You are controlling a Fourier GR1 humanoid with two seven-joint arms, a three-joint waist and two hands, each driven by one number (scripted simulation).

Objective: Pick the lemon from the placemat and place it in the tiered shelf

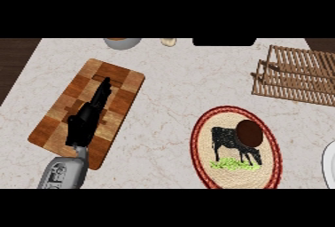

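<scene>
- One hand is in view: the left hand (88,117), at the left of the counter (177,93), over the wooden cutting board (123,79).
- Hand pose: the fingers are straight and point away from the robot along the board. They enclose nothing. The grey forearm (63,173) enters from the lower edge and leans slightly to the right.
- Whether the hand touches the board or hangs above it cannot be told from this view.
- Current step, as a judgement: the approach has not yet begun. The hand is well apart from the task object, and no grasp has been made.
- Task object: the lemon (250,133) shows as a dark brown round body. It lies on the upper right part of the oval placemat (198,133), over the cow picture, right of centre.
- Destination: the tiered shelf (297,73), of wooden slats, stands beyond the placemat at the upper right, apart from it.
- A white plate (329,164) shows at the right edge, just beside the placemat.
- The right hand shows nowhere.
- Next move, as a judgement: a hand must travel to the placemat, come down over the lemon and curl round it. The right hand would have the shorter path to both the lemon and the shelf.
</scene>
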